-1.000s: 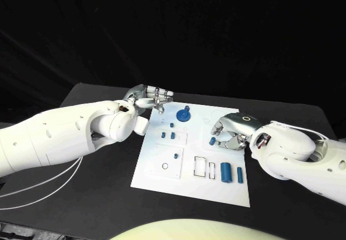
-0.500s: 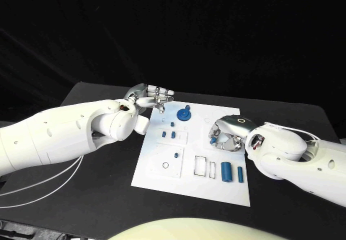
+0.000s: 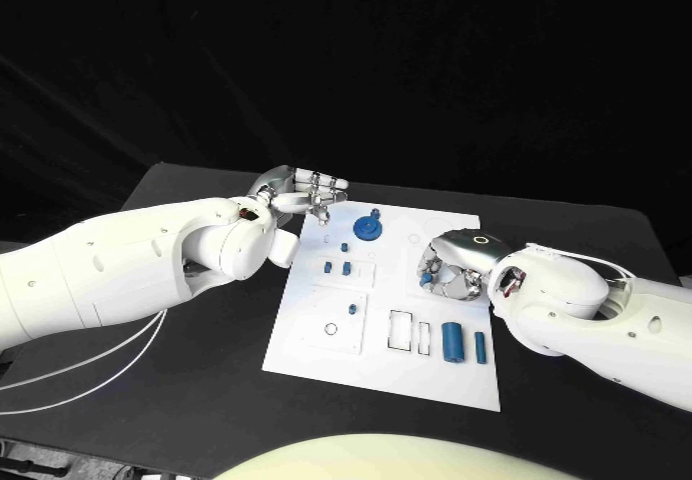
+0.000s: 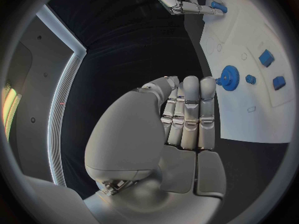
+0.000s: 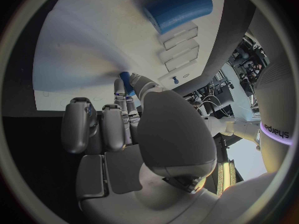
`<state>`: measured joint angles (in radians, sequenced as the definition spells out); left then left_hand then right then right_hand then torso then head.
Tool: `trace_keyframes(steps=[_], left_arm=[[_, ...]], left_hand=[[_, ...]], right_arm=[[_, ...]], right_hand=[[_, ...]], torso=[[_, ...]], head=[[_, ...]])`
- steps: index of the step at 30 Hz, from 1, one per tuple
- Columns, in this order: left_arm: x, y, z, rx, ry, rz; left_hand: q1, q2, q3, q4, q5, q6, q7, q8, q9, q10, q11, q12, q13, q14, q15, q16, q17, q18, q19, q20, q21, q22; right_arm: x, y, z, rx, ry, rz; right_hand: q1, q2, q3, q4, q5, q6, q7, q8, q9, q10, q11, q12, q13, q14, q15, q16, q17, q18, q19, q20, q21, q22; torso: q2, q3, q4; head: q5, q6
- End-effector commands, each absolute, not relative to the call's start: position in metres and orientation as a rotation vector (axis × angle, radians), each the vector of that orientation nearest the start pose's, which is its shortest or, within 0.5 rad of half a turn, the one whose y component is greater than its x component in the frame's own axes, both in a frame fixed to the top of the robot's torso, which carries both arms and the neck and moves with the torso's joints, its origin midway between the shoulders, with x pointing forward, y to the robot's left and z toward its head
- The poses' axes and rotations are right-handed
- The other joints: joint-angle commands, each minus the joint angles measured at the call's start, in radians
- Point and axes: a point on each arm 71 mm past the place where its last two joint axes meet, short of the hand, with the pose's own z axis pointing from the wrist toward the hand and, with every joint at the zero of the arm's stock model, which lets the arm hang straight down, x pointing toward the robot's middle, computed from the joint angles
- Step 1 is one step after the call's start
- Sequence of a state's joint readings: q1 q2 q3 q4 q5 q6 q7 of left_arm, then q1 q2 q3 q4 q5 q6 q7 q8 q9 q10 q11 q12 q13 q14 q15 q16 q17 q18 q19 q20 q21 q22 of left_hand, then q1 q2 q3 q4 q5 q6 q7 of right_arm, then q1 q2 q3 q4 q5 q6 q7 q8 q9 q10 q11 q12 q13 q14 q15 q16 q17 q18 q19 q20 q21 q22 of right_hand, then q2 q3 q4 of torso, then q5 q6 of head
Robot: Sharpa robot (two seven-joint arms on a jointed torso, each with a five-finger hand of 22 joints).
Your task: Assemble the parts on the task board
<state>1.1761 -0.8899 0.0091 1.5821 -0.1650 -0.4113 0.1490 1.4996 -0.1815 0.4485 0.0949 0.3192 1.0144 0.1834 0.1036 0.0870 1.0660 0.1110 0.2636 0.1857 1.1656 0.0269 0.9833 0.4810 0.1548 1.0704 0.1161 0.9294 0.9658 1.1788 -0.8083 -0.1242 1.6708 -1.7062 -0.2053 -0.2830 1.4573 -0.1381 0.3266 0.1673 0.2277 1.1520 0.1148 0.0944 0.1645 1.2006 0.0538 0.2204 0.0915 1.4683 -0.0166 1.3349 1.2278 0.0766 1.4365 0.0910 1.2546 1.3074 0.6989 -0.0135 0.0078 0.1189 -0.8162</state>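
The right hand (image 3: 459, 265) rests on the right part of the task board (image 3: 325, 355), its fingers (image 5: 124, 100) curled in around a small blue part (image 5: 126, 83) pinched at their tips; the left wrist view shows the same blue piece (image 4: 218, 6) between those fingertips, down against the white plate. The left hand (image 3: 299, 192) hovers at the board's far left corner, its fingers (image 4: 190, 109) lying straight and close together, the thumb folded alongside, with nothing held in them. Just beyond those fingertips a round blue gear (image 3: 366, 230) stands on the board near its far edge. Below the gear, two small blue pieces (image 3: 338, 268) sit side by side in the upper middle of the plate. Nearer the robot, a blue cylinder (image 3: 453, 342) and a slimmer blue peg (image 3: 480, 347) lie side by side, right of two rectangular outlines (image 3: 411, 333). The board lies in the middle of the black desk (image 3: 188, 205).
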Motion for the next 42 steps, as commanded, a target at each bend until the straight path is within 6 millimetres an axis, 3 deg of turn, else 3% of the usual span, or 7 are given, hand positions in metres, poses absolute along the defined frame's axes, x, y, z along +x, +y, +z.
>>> trace_keyframes(steps=[1,9,16,24,34,42], left_arm=[[0.481,0.217,-0.179,-1.109,1.581,-1.334],[0.481,0.217,-0.18,-1.11,1.583,-1.333],[0.482,0.216,-0.18,-1.111,1.584,-1.332],[0.483,0.215,-0.181,-1.111,1.586,-1.333],[0.484,0.212,-0.181,-1.109,1.59,-1.338],[0.484,0.209,-0.181,-1.107,1.593,-1.343]], left_hand=[[0.0,0.011,0.001,-0.008,0.001,-0.005,0.0,-0.003,-0.001,-0.004,0.0,0.003,0.001,-0.004,0.0,-0.006,-0.001,0.013,-0.007,-0.001,-0.006,0.0],[0.0,0.011,0.001,-0.008,0.001,-0.005,0.0,-0.003,-0.001,-0.004,0.0,0.003,0.001,-0.004,0.0,-0.006,-0.001,0.013,-0.007,-0.001,-0.006,0.0],[0.0,0.011,0.001,-0.008,0.001,-0.005,0.0,-0.003,-0.001,-0.004,0.0,0.003,0.001,-0.004,0.0,-0.006,-0.001,0.013,-0.007,-0.001,-0.006,0.0],[0.0,0.011,0.001,-0.008,0.001,-0.005,0.0,-0.003,-0.001,-0.004,0.0,0.003,0.001,-0.004,0.0,-0.006,-0.001,0.013,-0.007,-0.001,-0.006,0.0],[0.001,0.011,0.002,-0.01,0.001,-0.006,0.0,-0.003,-0.002,-0.006,0.0,0.006,0.002,-0.004,0.0,-0.006,-0.002,0.014,-0.009,-0.001,-0.007,-0.001],[0.001,0.011,0.002,-0.01,0.001,-0.006,0.0,-0.003,-0.002,-0.006,0.0,0.006,0.002,-0.004,0.0,-0.006,-0.002,0.014,-0.009,-0.001,-0.007,-0.001]], right_arm=[[0.435,-0.144,-0.216,-0.441,1.742,0.534],[0.429,-0.144,-0.207,-0.396,1.667,0.576],[0.418,-0.142,-0.186,-0.374,1.615,0.624],[0.394,-0.112,-0.171,-0.399,1.583,0.754],[0.375,-0.061,-0.183,-0.467,1.6,0.89],[0.368,-0.038,-0.209,-0.484,1.644,0.935]], right_hand=[[0.002,0.016,0.012,-0.001,-0.007,0.013,-0.001,0.008,0.005,0.012,-0.003,-0.004,0.002,0.04,-0.008,0.006,0.002,-0.013,0.006,-0.007,0.008,0.151],[0.012,0.022,0.029,-0.009,-0.012,0.023,-0.005,0.011,0.009,0.025,-0.008,-0.007,0.003,0.041,-0.012,0.009,0.005,-0.017,0.015,-0.01,0.028,0.16],[0.013,0.02,0.031,-0.011,-0.015,0.024,-0.005,0.012,0.009,0.027,-0.008,-0.008,0.003,0.041,-0.012,0.01,0.006,-0.018,0.016,-0.011,0.032,0.162],[0.014,0.016,0.033,-0.013,-0.017,0.024,-0.004,0.012,0.01,0.027,-0.008,-0.01,0.003,0.041,-0.012,0.01,0.006,-0.018,0.016,-0.011,0.032,0.162],[0.016,0.016,0.037,-0.016,-0.017,0.023,-0.003,0.011,0.01,0.026,-0.007,-0.013,0.003,0.041,-0.012,0.01,0.005,-0.017,0.014,-0.012,0.026,0.161],[0.016,0.016,0.039,-0.017,-0.017,0.022,-0.002,0.01,0.01,0.025,-0.006,-0.015,0.003,0.041,-0.012,0.01,0.004,-0.017,0.013,-0.012,0.023,0.16]], torso=[[0.0,0.0001,0.0001],[-0.001,0.0,-0.0001],[-0.002,-0.0011,0.0012],[-0.002,-0.001,-0.0002],[-0.001,-0.0026,-0.0006],[0.0,-0.0015,0.0006]], head=[[0.0,-0.001],[0.0,0.0],[0.0,0.003],[0.01,0.003],[0.029,0.0],[0.044,-0.005]])
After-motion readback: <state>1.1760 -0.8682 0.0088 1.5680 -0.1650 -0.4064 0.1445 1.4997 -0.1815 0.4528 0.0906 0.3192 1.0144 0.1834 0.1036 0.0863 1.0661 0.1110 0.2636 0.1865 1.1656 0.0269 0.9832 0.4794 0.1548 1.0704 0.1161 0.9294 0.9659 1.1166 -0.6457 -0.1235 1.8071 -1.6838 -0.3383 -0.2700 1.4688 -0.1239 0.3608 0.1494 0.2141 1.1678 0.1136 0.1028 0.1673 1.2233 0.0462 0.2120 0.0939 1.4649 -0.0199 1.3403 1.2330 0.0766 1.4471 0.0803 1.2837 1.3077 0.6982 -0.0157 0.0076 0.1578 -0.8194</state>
